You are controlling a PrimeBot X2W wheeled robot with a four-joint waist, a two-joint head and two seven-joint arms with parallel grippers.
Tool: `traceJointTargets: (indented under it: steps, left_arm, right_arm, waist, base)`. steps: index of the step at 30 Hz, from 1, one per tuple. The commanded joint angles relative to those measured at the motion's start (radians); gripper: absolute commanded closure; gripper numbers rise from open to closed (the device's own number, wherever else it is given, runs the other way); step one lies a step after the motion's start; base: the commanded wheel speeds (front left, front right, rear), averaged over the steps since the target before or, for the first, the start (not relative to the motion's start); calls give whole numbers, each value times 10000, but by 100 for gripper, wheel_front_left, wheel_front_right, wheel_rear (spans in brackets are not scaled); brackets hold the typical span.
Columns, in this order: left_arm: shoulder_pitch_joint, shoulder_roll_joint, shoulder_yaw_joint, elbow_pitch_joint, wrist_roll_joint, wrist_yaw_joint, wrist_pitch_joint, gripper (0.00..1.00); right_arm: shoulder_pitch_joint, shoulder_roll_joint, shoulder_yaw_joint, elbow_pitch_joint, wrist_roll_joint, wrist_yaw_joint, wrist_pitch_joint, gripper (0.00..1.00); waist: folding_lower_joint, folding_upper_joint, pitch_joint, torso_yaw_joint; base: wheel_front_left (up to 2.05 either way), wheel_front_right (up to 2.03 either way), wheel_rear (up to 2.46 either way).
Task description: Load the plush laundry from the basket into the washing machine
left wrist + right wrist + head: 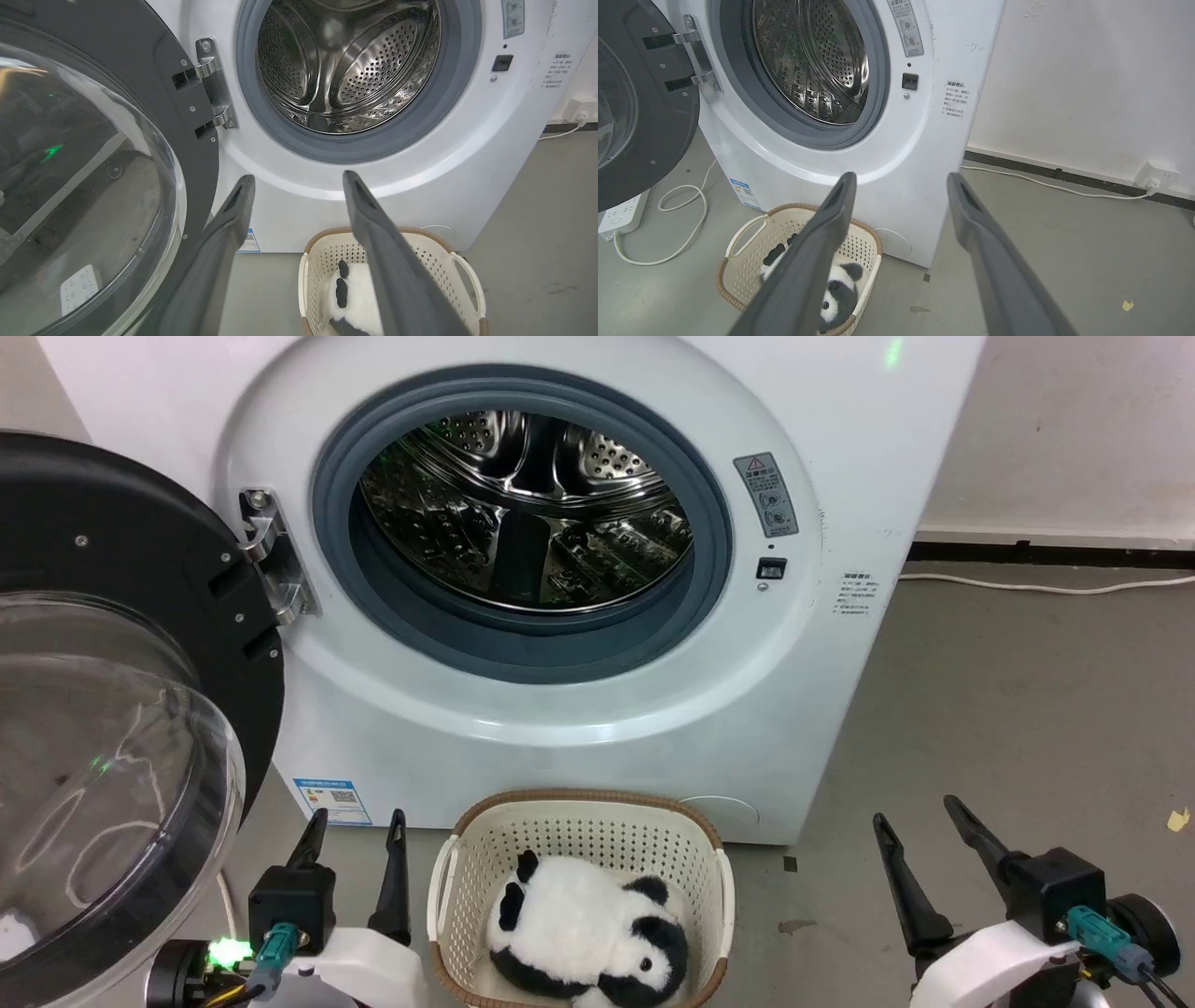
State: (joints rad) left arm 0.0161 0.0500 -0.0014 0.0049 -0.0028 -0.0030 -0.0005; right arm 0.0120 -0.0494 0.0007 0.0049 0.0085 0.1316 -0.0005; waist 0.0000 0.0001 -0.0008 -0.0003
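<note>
grey floor (1027,709), washing machine (597,728) opened
plush laundry (583,924) is contained in the basket (579,796); left gripper (359,817) and right gripper (915,809) are spread wide.

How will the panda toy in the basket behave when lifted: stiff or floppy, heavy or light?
The panda toy looks fluffy and stuffed, so it will probably squash in a grip and its limbs droop. Likely light for its bulk. It fills much of the basket, so that perforated plastic basket might shift as it comes out.

A white power strip (622,212) and looped cable (704,212) lie on grey floor (1064,242).
</note>
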Motion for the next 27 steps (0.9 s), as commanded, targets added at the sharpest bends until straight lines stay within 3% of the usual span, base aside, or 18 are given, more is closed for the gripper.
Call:
traceJointTargets:
  steps: [1, 27]
  left_arm:
    - [8, 0, -40, -19, 1, 20, -80, 0]
    - [-390, 208, -265, 227, -23, -68, -601, 0]
  right_arm:
    - [31, 0, -19, -4, 101, 0, -80, 0]
    - [-346, -2, -282, -149, 608, -2, -601, 0]
  waist:
    - [0, -1, -6, -4]
    - [0, -1, 1197, -646]
  base:
    - [0, 0, 0]
    - [0, 0, 0]
